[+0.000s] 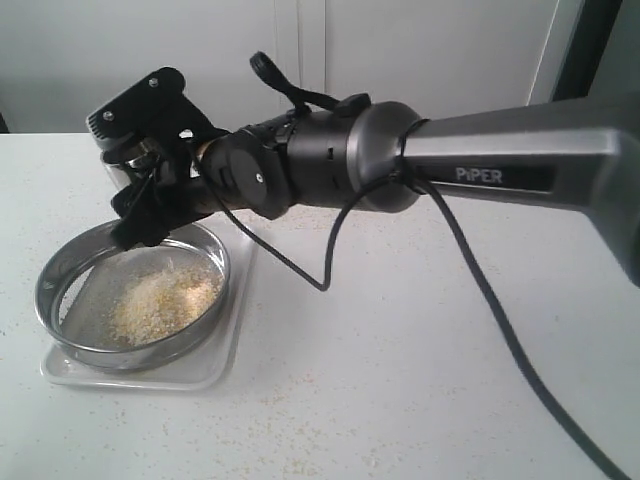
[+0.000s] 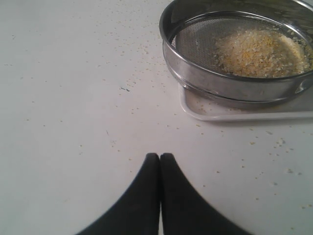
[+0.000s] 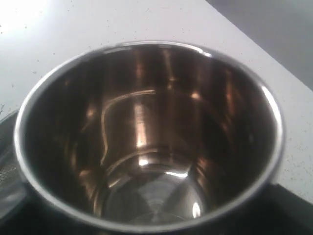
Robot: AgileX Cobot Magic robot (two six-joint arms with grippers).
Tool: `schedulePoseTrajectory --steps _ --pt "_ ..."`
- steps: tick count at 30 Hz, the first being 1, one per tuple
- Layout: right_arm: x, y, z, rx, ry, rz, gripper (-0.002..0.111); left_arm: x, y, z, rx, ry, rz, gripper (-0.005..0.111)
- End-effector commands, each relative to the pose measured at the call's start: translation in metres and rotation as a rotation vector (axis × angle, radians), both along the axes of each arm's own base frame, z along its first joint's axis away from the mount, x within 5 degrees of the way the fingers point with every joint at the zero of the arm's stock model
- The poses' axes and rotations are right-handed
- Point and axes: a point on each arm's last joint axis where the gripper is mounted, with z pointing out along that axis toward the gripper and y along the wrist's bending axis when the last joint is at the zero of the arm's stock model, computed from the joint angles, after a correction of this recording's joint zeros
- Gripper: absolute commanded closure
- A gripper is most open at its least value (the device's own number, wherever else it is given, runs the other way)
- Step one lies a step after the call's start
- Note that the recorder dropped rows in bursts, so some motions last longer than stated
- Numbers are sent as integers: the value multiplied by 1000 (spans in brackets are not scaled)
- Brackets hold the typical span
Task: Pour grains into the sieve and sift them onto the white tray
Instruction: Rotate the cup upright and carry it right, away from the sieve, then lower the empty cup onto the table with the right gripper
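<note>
Bench (image 1: 450,350) surface, white and matte, fills the scene in all three views. Across it reaches the right arm (image 1: 500,160), a grey and black boom coming in from the right of the exterior view, with a black cable (image 1: 470,270) hanging from it in a loop. The white tray (image 1: 218,362) lies flat on the bench at the left of that view. The sieve (image 1: 60,320) sits on the tray, and its steel rim band covers most of the tray's width. Above the far edge of the sieve hangs the right end effector (image 1: 150,185), clenched around a steel cup (image 3: 146,137). The cup's mouth faces the wrist camera, and its interior shows bare shiny metal. The left end effector (image 2: 160,157) is low over the bench, near the tray but apart from it, with its two black fingers pressed together on nothing. The grains (image 2: 261,51) lie in a pale yellow heap on the sieve's mesh, off-centre. Stray specks (image 2: 279,143) dot the bench around the tray.
</note>
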Motion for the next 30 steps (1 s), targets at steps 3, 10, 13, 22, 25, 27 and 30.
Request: schedulePoseTrajectory --steps 3,10,13,22,25,27,30 --pt "-13 -27 6 92 -93 -39 108 -1 0 -3 -10 15 1 107" --pt "-25 -58 -7 175 -86 -115 108 -1 0 -3 -10 15 1 107" --pt "-25 -81 -18 211 -58 -185 108 -1 0 -3 -10 15 1 107" --pt "-20 -171 -43 306 -32 -442 108 -1 0 -3 -10 15 1 107" --pt "-19 -200 -55 293 -38 -520 108 -1 0 -3 -10 15 1 107" --pt "-20 -217 -62 293 -53 -565 108 -1 0 -3 -10 15 1 107" --pt "-24 -241 -71 304 -79 -632 108 -1 0 -3 -10 15 1 107"
